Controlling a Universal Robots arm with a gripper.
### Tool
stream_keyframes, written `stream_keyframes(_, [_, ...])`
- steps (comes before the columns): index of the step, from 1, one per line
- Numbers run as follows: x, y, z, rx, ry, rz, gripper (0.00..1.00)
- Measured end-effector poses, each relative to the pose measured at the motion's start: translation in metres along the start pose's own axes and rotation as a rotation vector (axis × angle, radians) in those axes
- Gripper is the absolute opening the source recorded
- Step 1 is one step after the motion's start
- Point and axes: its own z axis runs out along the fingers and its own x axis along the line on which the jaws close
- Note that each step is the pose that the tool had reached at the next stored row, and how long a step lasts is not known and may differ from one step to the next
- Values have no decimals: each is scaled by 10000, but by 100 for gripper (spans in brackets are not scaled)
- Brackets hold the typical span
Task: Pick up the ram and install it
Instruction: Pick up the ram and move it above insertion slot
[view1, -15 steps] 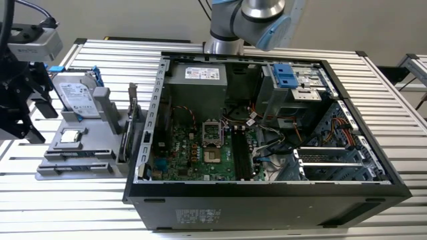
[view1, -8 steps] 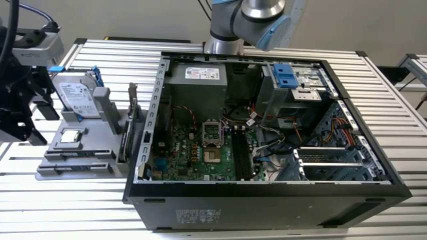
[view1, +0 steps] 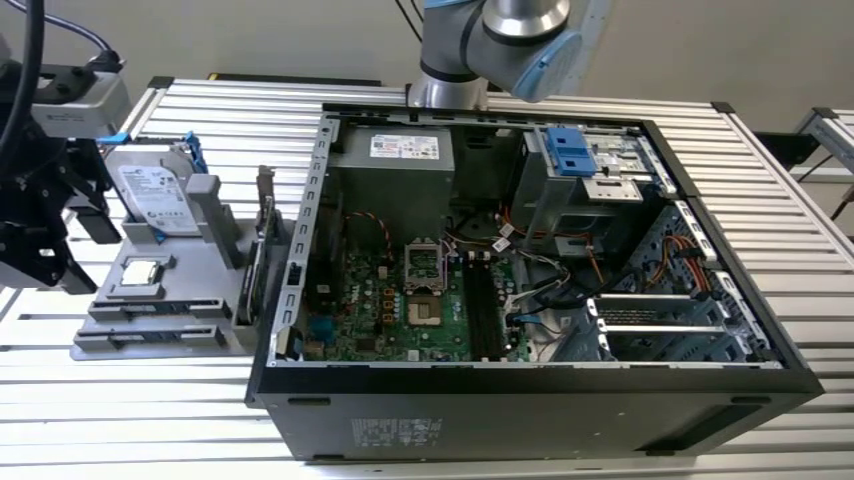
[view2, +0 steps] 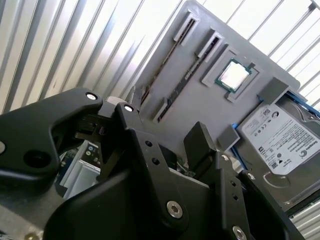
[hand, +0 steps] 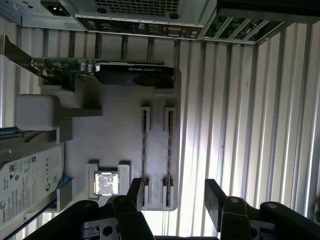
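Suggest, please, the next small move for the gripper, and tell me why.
Probably ease the gripper down toward the ram: in the first wrist view its open fingers sit above the grey holder, apart from the stick standing edge-on in its slot, nothing held yet.

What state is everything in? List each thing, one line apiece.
gripper: open, empty, over the holder
ram: on edge in its holder slot, not gripped
hard drive: leaning in the holder
processor chip: flat in its pocket
graphics card: upright on edge in the holder
computer case: on its side, panel off, inside exposed
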Motion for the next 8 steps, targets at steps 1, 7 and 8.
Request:
stream_keyframes(1, [0, 0, 6, 0, 0, 0, 100])
stream_keyframes(7, [1, -1, 40, 2, 0, 0, 100])
stream_keyframes(8, [1, -1, 46, 2, 0, 0, 100])
